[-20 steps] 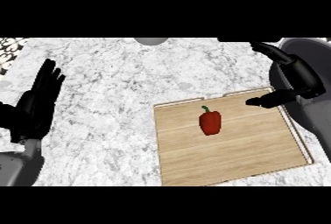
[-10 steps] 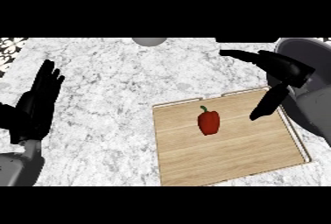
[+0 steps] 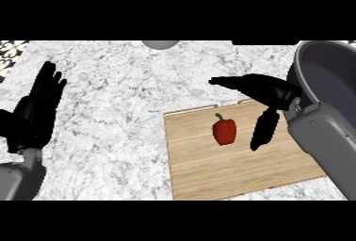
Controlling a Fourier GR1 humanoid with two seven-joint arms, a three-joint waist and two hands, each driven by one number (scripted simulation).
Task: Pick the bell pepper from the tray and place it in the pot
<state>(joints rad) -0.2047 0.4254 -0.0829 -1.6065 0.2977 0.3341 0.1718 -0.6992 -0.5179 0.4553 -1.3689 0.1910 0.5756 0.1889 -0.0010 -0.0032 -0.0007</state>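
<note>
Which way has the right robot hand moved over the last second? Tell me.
Yes. The right robot hand has moved leftward over the tray, closing on the bell pepper, which lies where it was.

White-grey marble table (image 3: 139,94). Wooden tray (image 3: 236,169) flat on it, under and below right hand (image 3: 268,89). Dark grey pot (image 3: 327,70) just right of that hand. Left hand (image 3: 38,110) well left of tray.

A single head view looks steeply down on the marble worktop (image 3: 132,108), close in; forearms enter from the lower edge, and what appears to be the pot (image 3: 327,70) is cut off at right.
</note>
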